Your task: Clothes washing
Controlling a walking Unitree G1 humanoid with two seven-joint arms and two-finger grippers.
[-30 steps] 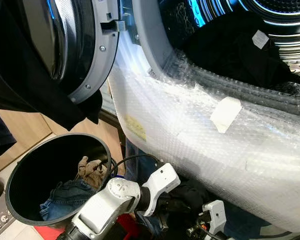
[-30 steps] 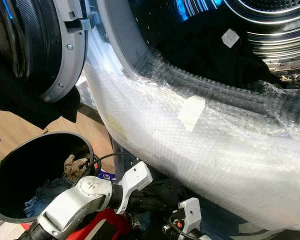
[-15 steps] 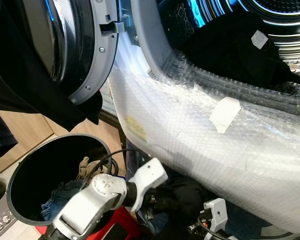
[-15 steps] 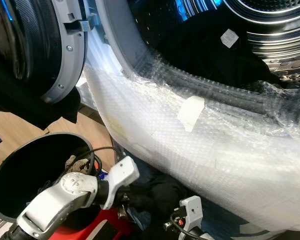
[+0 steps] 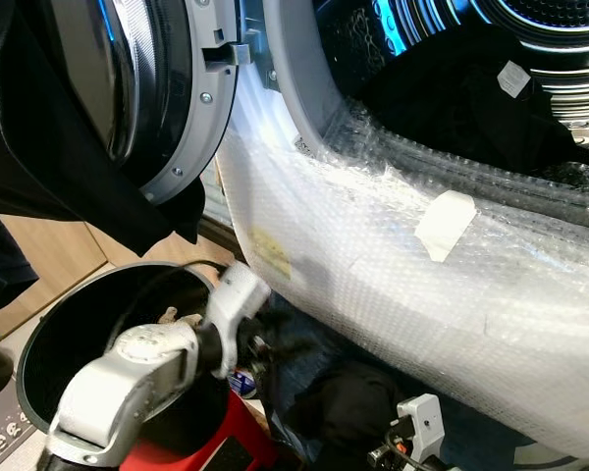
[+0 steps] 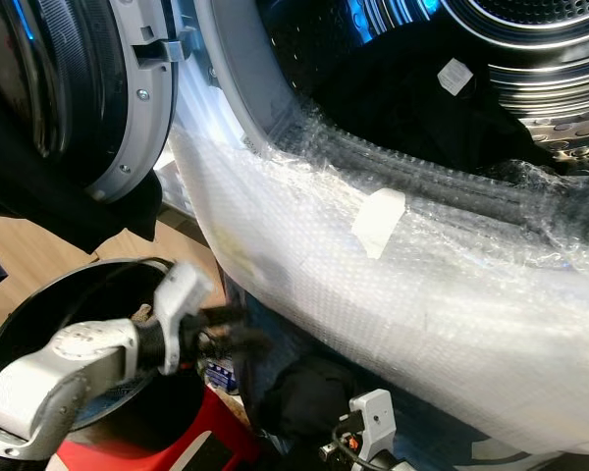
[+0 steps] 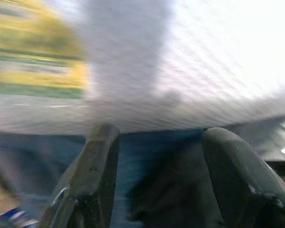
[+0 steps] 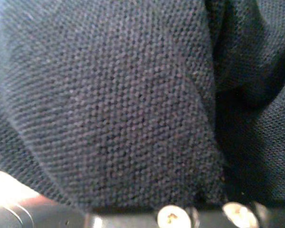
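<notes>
The washer's drum point(image 5: 540, 39) stands open with a black garment point(image 5: 452, 98) lying in its mouth. Another black garment point(image 5: 39, 147) hangs over the open door point(image 5: 177, 98). Low down, my left gripper point(image 5: 267, 339) is beside the rim of the black bucket point(image 5: 39, 339), shut on a dark garment point(image 5: 348, 402) that trails down to a heap under the washer front. In the left wrist view the black fingers point(image 7: 92, 171) have blue and dark cloth between them. My right wrist point(image 5: 420, 424) sits at the bottom, its gripper buried in dark knit cloth point(image 8: 123, 95).
Bubble wrap point(image 5: 393, 265) with a white tape patch point(image 5: 444, 224) covers the washer's front and door seal. A red object point(image 5: 211, 456) lies under my left arm. Wooden floor point(image 5: 39, 260) shows at the left, behind the bucket.
My left arm has swung left and upward, from under the washer front to the bucket's rim, dragging dark cloth with it. The right wrist has stayed put.
</notes>
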